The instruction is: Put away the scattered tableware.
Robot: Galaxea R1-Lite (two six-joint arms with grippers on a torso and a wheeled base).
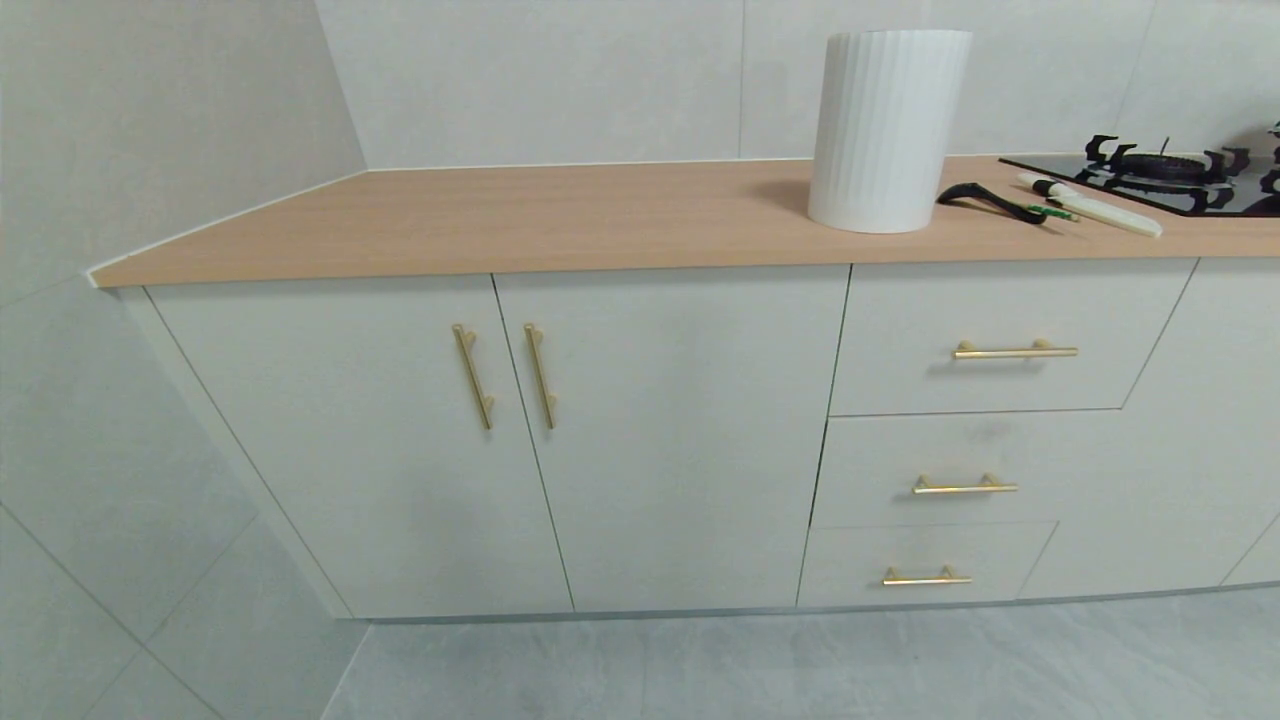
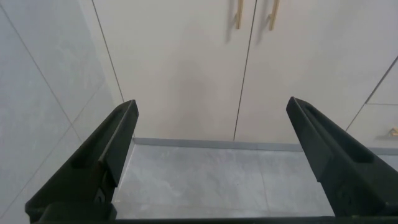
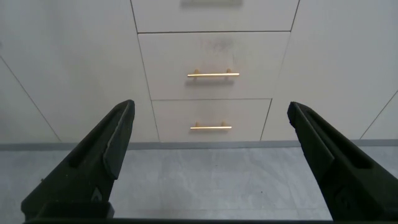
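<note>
On the wooden countertop at the right stands a tall white ribbed holder. Beside it lie a black-handled utensil, a small green-tipped piece and a long white utensil. My left gripper hangs low, open and holding nothing, facing the cabinet doors and the grey floor. My right gripper is also open and bare, facing the lower drawers.
A black gas hob sits at the counter's far right. Below are two cabinet doors with gold handles and three drawers. A tiled wall closes the left side. Grey floor lies in front.
</note>
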